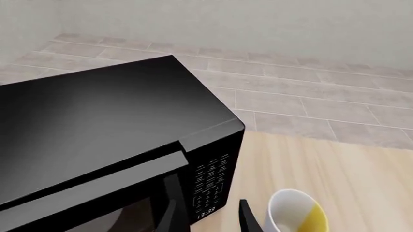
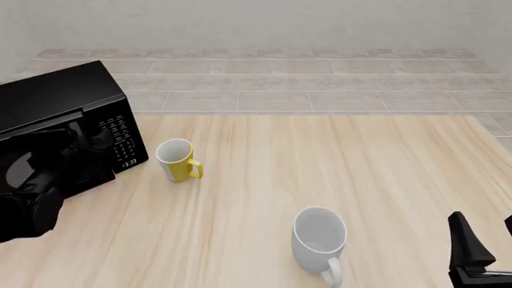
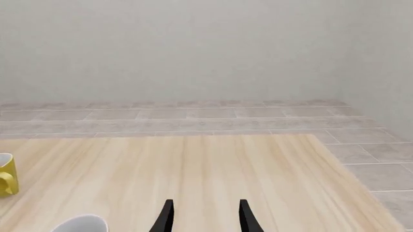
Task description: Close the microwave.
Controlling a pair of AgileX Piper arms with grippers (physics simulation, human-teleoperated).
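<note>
Sitting at the far left of the desk (image 2: 320,156), angled, keypad side toward the middle: the microwave (image 2: 60,102), big and black, its left part cut off by the front view's frame. Door (image 1: 123,193) seen nearly flush with the body in the left wrist view, only a thin seam showing beside the keypad (image 1: 210,181); whether fully latched, cannot tell. Pressed up against the door front, the left arm's dark bulk, with the left end effector (image 1: 210,217) showing two black fingertips (image 1: 248,217) set apart, nothing between them.

Just beside the keypad corner, a yellow mug (image 2: 177,159), upright, handle toward the near right, close to the oven yet not touching. Nearer the front edge, about mid-desk, a white mug (image 2: 320,240), upright, handle toward the near edge.

Low at the near right corner, the right end effector (image 3: 205,217), fingers spread, empty, well apart from both mugs.

Wide bare wood between the two mugs and across the whole right half, out to the far edge where tiled floor (image 2: 320,84) begins. Tight room only around the oven's right corner, by the yellow mug.
</note>
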